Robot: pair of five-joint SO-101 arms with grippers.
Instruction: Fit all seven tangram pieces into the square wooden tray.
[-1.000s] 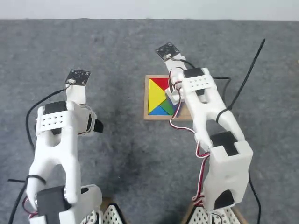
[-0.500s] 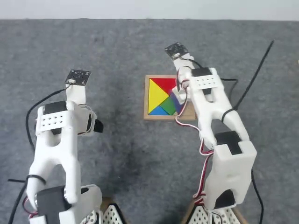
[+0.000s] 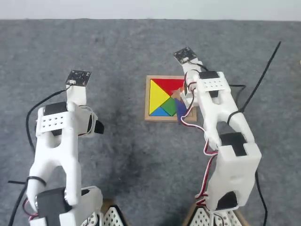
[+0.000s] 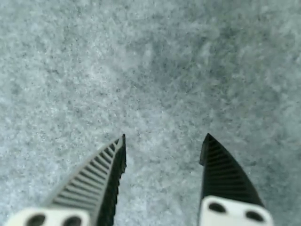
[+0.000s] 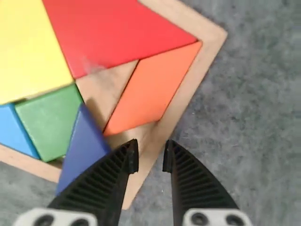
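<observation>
Left end effector (image 4: 164,138) gapes empty. Right end effector (image 5: 149,147), barely open and empty, sits by the wooden tray (image 5: 208,41). A nudge could shove the crooked blue triangle (image 5: 83,148) out.

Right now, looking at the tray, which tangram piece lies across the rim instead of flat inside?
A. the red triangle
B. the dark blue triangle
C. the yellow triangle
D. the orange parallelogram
B: the dark blue triangle crosses the tray at its rim and pokes out over the carpet, while a bare wooden gap lies unfilled beside it.
</observation>
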